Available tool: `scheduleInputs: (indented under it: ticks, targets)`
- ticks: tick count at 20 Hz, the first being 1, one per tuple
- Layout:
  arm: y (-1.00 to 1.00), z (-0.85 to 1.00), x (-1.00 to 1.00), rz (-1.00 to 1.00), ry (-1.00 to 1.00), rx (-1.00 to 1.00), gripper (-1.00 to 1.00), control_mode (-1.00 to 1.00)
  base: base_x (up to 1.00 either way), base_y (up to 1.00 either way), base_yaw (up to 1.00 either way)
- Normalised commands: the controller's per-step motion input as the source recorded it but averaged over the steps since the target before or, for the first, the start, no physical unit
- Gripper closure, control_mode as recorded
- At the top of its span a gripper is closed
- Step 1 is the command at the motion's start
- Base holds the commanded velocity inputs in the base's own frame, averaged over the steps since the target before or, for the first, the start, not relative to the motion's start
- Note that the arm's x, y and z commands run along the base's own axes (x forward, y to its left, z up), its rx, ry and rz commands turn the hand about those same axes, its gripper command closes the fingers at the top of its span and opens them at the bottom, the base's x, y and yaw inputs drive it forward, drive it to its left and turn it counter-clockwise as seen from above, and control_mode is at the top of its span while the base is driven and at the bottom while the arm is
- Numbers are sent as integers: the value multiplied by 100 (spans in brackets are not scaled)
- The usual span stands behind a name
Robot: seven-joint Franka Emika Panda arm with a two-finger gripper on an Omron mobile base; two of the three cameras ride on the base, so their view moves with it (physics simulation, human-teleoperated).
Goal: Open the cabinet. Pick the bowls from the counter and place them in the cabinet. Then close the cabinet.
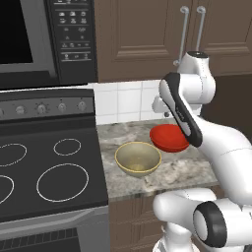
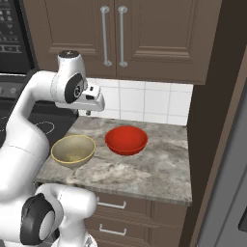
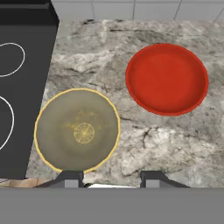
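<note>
The cabinet (image 2: pixel 154 34) hangs above the counter (image 2: pixel 149 171) with both doors shut and its two bar handles (image 2: pixel 104 36) side by side in the middle. A red bowl (image 2: pixel 126 140) (image 3: pixel 166 78) and a tan bowl (image 2: pixel 73 149) (image 3: pixel 77 130) rest upright on the counter, a small gap between them. My gripper (image 2: pixel 89 112) (image 3: pixel 111 179) hovers well above the counter and points down. It is over the front edge, between the two bowls. Its fingers stand apart with nothing between them, so it is open. In the left base view my forearm hides part of the red bowl (image 1: pixel 169 137).
A black stovetop (image 1: pixel 49 167) adjoins the counter's left end, with a microwave (image 1: pixel 29 39) above it. A tall dark panel (image 2: pixel 217 120) walls off the counter's right end. White tiles (image 2: pixel 144 101) back the counter, and drawer fronts (image 2: pixel 125 207) lie below it.
</note>
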Motion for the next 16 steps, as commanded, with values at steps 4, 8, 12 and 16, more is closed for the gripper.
scheduleInputs:
  ticks: [4, 8, 12, 16]
  targets:
    - [0, 1, -30, 0, -13, 0, -100, -100, 0, 0, 0]
    - [0, 11, -44, 0, -37, -1, -100, -100, 0, 0, 0]
    - [-1, 1, -47, 0, -25, 0, -100, -100, 0, 0, 0]
    - [-1, 26, -36, -1, -11, 0, -100, -100, 0, 0, 0]
